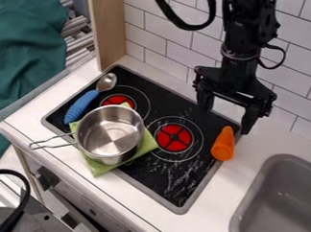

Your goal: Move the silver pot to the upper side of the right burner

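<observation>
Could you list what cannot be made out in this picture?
In the camera view:
Green cloth: middle hidden under the silver pot.
Left burner: near part hidden by the pot and cloth.
Sink: rest cut off by the right and bottom edges.
Robot arm: upper part cut off by the top edge.

Setting: toy kitchen, probably a lab mock-up. Evidence: black stovetop (156, 173) with red burners (175, 138) below the hand (226, 120); grey sink (283, 204) near the hand, set in a white tabletop (213, 201); white tiled wall (167, 46) behind it; robot arm (241, 37) above the hand.
</observation>
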### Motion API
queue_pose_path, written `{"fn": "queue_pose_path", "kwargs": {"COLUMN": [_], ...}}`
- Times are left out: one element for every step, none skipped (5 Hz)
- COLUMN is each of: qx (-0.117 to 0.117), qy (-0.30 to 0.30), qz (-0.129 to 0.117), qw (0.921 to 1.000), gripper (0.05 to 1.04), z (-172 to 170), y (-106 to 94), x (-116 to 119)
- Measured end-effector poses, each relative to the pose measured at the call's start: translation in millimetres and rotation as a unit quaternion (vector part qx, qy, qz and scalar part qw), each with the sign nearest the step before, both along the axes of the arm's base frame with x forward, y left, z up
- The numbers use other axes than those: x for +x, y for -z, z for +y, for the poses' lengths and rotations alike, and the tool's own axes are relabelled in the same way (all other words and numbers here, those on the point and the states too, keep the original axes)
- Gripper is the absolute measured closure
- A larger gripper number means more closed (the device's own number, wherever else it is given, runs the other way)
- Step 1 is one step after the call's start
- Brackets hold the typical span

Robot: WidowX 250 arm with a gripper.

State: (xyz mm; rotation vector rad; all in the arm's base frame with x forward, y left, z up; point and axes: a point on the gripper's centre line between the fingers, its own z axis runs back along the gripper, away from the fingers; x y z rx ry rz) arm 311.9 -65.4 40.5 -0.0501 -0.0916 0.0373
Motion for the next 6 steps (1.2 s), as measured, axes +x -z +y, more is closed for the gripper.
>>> {"fn": "queue_pose_path", "kwargs": {"qx": [0.003, -0.006, -0.013, -0.014, -0.016, -0.016], "qy": [-0.001, -0.014, -0.031, -0.06, -0.116, -0.163], "qz": [0.02, 0.023, 0.026, 0.006, -0.008, -0.005], "qw": [0.9998, 0.9996, 0.9991, 0.9981, 0.9931, 0.9865], "gripper": [0.078, 0.078, 0.078, 0.078, 0.078, 0.078], "z": [1.4, 7.9, 17.7, 37.6, 75.2, 107.9], "y": [11.4, 17.6, 21.5, 10.5, 3.6, 6.6], "x": [-6.3, -10.8, -16.1, -20.0, -30.6, -36.6]}}
